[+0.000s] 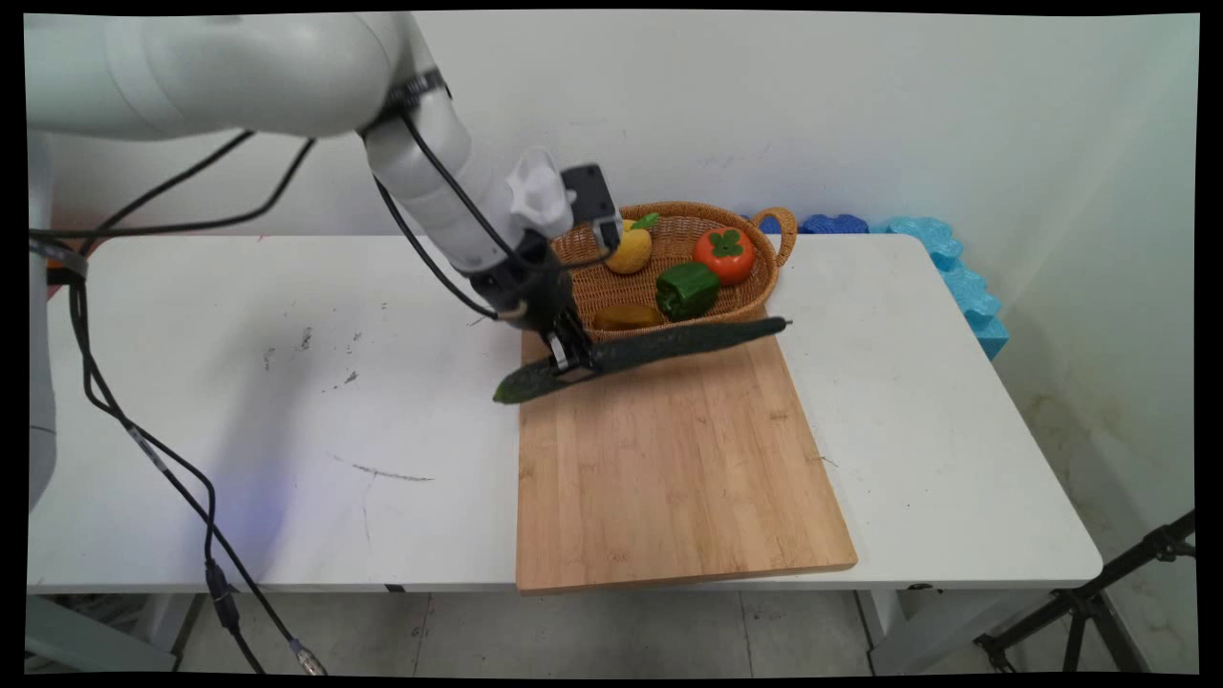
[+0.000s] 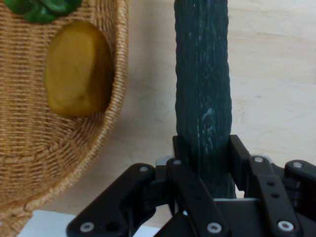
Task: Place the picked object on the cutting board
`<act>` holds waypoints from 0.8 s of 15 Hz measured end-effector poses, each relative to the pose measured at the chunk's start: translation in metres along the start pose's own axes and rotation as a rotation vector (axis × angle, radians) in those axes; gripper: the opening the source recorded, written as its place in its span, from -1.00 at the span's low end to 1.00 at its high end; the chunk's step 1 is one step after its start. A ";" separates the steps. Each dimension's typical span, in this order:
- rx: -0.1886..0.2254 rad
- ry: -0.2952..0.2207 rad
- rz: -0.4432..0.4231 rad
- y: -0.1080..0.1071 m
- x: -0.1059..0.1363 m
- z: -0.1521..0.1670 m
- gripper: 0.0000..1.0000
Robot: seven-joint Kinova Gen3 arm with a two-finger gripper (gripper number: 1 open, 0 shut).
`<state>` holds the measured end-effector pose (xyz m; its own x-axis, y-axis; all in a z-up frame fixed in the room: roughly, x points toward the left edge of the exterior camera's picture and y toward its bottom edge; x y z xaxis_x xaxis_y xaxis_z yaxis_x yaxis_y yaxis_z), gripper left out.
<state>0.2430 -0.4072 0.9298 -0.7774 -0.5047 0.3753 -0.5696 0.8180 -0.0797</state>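
Woven wicker basket [image 1: 764, 277], matt bumpy-skinned cucumber [image 1: 659, 349], smooth pale wooden board [image 1: 669, 468], scuffed white worktop [image 1: 287, 401].

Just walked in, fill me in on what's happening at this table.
The Kinova arm's gripper is shut on a long dark green cucumber, gripping it near one end at the far edge of a wooden cutting board. Whether the cucumber touches the board is unclear. Just behind it sits a wicker basket holding a yellow pear, a green bell pepper, an orange persimmon and a brownish potato. All rests on a white table.
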 end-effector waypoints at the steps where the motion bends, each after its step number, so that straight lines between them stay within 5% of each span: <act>1: 0.000 -0.005 -0.001 0.000 0.000 0.005 -1.00; 12: 0.006 -0.033 -0.013 0.002 0.000 0.058 -1.00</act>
<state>0.2263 -0.4221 0.8761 -0.7781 -0.5244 0.3459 -0.5814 0.8096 -0.0805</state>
